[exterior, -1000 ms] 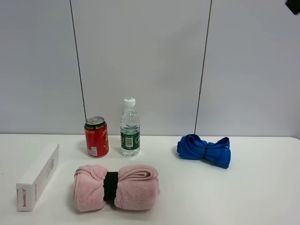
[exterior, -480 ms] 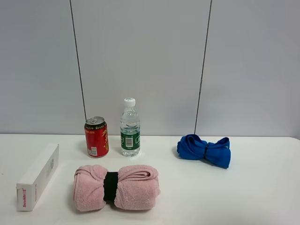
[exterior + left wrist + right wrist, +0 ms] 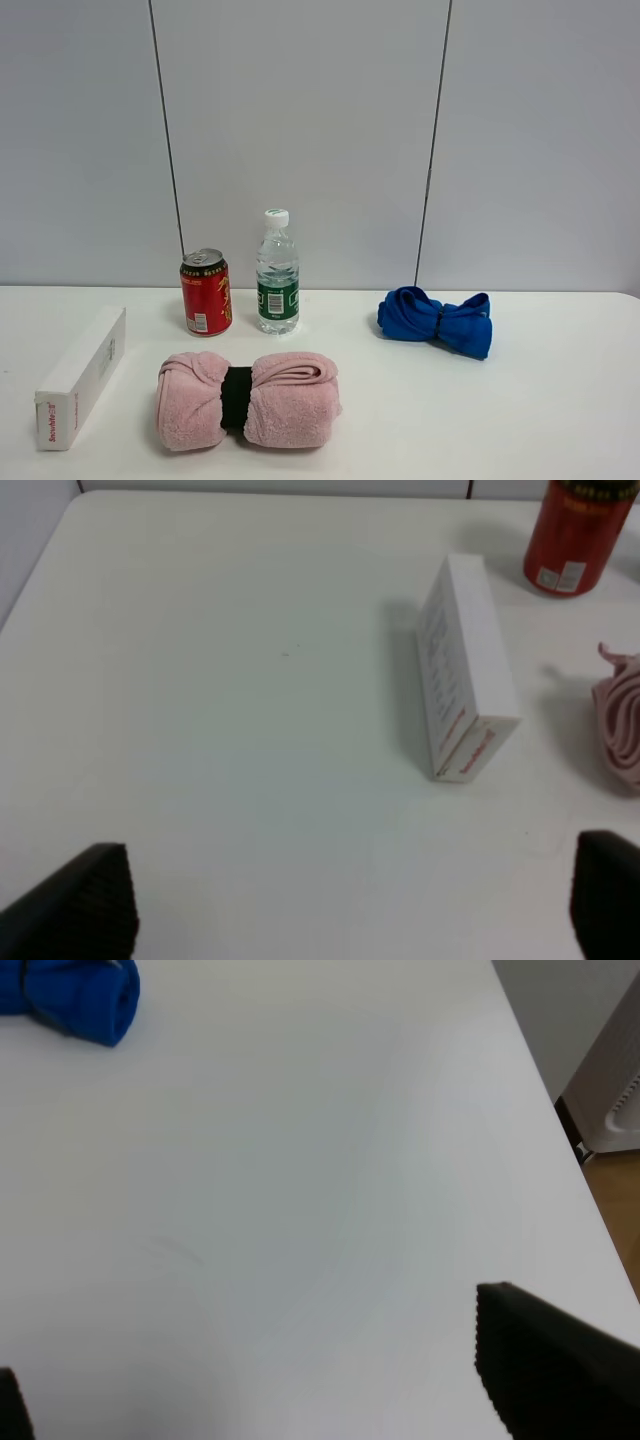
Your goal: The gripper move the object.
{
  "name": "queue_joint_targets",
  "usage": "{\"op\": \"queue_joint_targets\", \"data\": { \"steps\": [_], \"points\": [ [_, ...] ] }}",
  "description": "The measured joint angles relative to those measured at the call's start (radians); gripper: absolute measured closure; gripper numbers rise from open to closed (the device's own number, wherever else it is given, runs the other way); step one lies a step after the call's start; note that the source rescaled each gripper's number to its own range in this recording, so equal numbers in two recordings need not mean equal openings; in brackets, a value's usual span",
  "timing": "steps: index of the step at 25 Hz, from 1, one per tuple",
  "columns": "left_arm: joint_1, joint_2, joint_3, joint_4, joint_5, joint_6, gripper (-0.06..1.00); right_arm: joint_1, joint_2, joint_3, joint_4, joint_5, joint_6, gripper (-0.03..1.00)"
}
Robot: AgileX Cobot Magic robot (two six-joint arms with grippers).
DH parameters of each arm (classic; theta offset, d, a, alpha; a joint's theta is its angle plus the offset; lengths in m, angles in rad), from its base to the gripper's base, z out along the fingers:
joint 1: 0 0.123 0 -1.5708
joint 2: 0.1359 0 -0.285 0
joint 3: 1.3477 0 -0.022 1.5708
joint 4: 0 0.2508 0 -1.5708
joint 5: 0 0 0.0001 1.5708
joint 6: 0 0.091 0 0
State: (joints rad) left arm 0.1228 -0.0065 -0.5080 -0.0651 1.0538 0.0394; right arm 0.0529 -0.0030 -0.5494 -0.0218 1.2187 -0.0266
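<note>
The clear water bottle [image 3: 277, 272] with a white cap and dark green label stands upright at the back of the white table [image 3: 530, 410], just right of a red can [image 3: 206, 292]. Neither gripper shows in the exterior high view. In the left wrist view my left gripper [image 3: 350, 910] is open and empty, its black fingertips [image 3: 85, 905] wide apart above bare table, near the white box [image 3: 463, 667]. In the right wrist view my right gripper [image 3: 270, 1380] is open and empty, with both black fingers [image 3: 545, 1360] showing, over the table's right part. The bottle is out of both wrist views.
A rolled pink towel [image 3: 247, 399] with a black band lies in front of the bottle and can. A long white box [image 3: 82, 376] lies at the left. A blue cloth bundle [image 3: 437, 320] lies at the right. The table's right edge [image 3: 560, 1130] drops to the floor.
A dark piece at the top right corner of the exterior high view one second ago is gone. Nothing on the table has moved.
</note>
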Motion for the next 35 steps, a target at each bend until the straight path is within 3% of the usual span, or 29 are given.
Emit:
{"op": "queue_joint_targets", "data": {
  "steps": [4,11,35],
  "points": [
    [0.000,0.000,0.000,0.000,0.000,0.000,-0.06,0.000,0.000,0.003,-0.009,-0.012,0.001,0.26],
    [0.000,0.000,0.000,0.000,0.000,0.000,-0.06,0.000,0.000,0.044,0.002,-0.141,0.009,0.26],
    [0.000,0.000,0.000,0.000,0.000,0.000,-0.06,0.000,0.000,0.050,0.006,-0.143,0.027,0.26]
  ]
}}
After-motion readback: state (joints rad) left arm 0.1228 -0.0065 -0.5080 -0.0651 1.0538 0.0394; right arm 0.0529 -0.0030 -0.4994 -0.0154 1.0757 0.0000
